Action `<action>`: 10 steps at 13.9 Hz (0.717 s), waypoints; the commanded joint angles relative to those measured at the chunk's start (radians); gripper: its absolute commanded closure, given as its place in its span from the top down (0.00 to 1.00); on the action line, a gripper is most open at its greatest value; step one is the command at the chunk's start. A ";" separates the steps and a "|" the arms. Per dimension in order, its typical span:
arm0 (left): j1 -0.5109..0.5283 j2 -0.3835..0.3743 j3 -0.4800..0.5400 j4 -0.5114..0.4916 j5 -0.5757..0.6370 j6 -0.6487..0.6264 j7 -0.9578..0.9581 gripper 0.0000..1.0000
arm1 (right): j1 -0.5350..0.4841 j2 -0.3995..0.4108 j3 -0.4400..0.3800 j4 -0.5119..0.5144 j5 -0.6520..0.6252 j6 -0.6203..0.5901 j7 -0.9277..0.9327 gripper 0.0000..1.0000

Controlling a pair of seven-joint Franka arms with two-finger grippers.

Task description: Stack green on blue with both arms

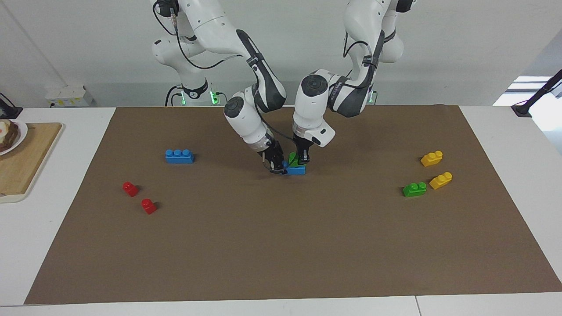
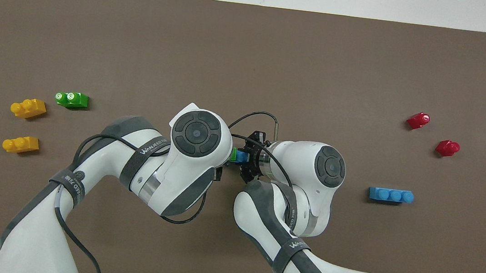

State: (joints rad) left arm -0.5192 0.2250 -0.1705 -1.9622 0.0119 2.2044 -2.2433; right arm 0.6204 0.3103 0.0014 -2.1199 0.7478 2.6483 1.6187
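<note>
A small bright green plastic brick with two studs (image 1: 293, 157) sits on top of a long blue plastic brick with round studs (image 1: 296, 170) near the middle of the brown paper mat (image 1: 281, 245). The green brick covers the end of the blue one toward the left arm's side. The left gripper (image 1: 302, 160) comes down from above with its fingers clamped on the green brick. The right gripper (image 1: 277, 166), tilted, has its fingers clamped on the other end of the blue brick. In the overhead view both wrists cover most of the stack, and only a sliver of green (image 2: 233, 154) and blue (image 2: 241, 157) shows between them.

A second blue three-stud brick (image 1: 179, 156) lies toward the right arm's end of the mat, with two small red one-stud bricks (image 1: 130, 188) (image 1: 149, 206) farther from the robots than it. Toward the left arm's end lie a second green two-stud brick (image 1: 414, 189) and two yellow two-stud bricks (image 1: 431, 158) (image 1: 441, 180). A wooden board (image 1: 22, 162) rests on the white table (image 1: 518, 175) off the mat.
</note>
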 commanded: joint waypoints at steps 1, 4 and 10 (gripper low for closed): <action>-0.016 0.002 0.011 -0.036 0.020 0.029 -0.030 0.00 | 0.002 0.009 -0.001 -0.012 0.036 0.027 -0.048 0.00; -0.016 0.000 0.011 -0.052 0.020 0.054 -0.024 0.00 | 0.002 0.009 -0.001 -0.012 0.036 0.027 -0.048 0.00; -0.016 -0.001 0.011 -0.093 0.022 0.113 0.000 0.00 | 0.002 0.009 -0.001 -0.012 0.038 0.029 -0.048 0.00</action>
State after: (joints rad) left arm -0.5204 0.2185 -0.1711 -2.0070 0.0190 2.2696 -2.2377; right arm 0.6209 0.3104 0.0013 -2.1200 0.7478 2.6483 1.6061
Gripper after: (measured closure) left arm 0.656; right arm 0.652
